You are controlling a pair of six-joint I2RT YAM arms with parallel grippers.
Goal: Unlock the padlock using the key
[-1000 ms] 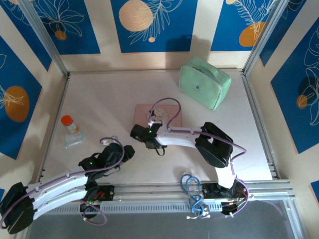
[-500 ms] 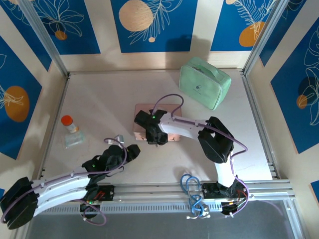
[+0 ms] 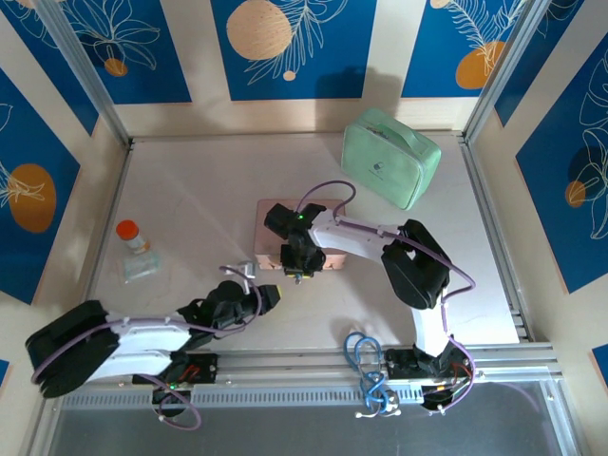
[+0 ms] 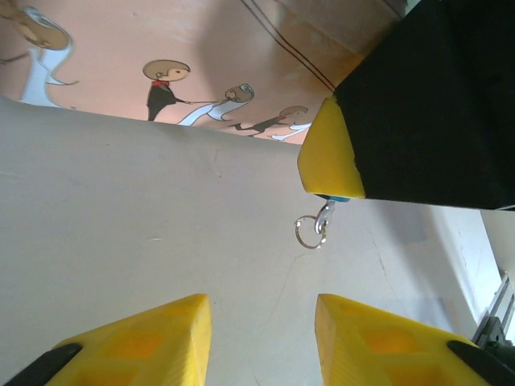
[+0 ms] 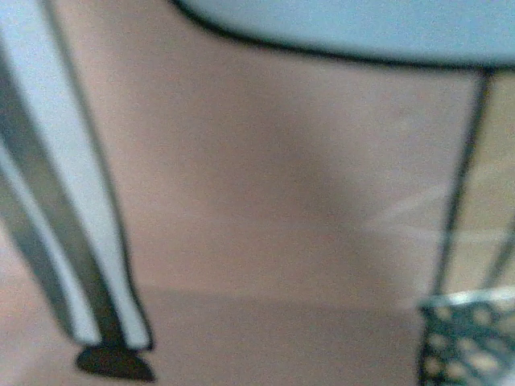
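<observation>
left gripper (image 4: 259, 326): yellow fingertips (image 4: 153, 338) stand apart with a moderate gap and nothing between them. It sits low over the worktop (image 3: 190, 190), toward the near edge and left of centre, facing the padlock.
right gripper (image 3: 296, 268): pinched on the padlock, tips pointing down at the near side of the pink tin, about mid-worktop (the left wrist view catches one yellow pad (image 4: 330, 157) under its black body).
padlock (image 4: 336, 197): a sliver of bluish body peeks out just beneath that pad, ahead of the left gripper and apart from it.
key (image 4: 323, 217): a slim silvery piece hangs from the padlock's underside, with a split ring (image 4: 309, 233) at its lower end (too small to tell how it is seated). I cannot tell whether the ring touches the worktop.
pink tin (image 4: 113, 48): lies flat around the worktop's centre. Its side wall, printed with little cartoon figures, is just behind the padlock. The right wrist view is a close blur of pink surface and drawn lines.
right arm (image 3: 413, 275): reaches from the near edge, right of centre, over the tin.
left arm (image 3: 123, 337): lies low by the near-left corner.
green pouch (image 3: 389, 157): toward the far-right corner, well apart.
orange-capped bottle (image 3: 131, 236): near the left edge, beside a clear bag (image 3: 141, 268).
blue cable loops (image 3: 364, 353): at the near edge by the right arm's base.
</observation>
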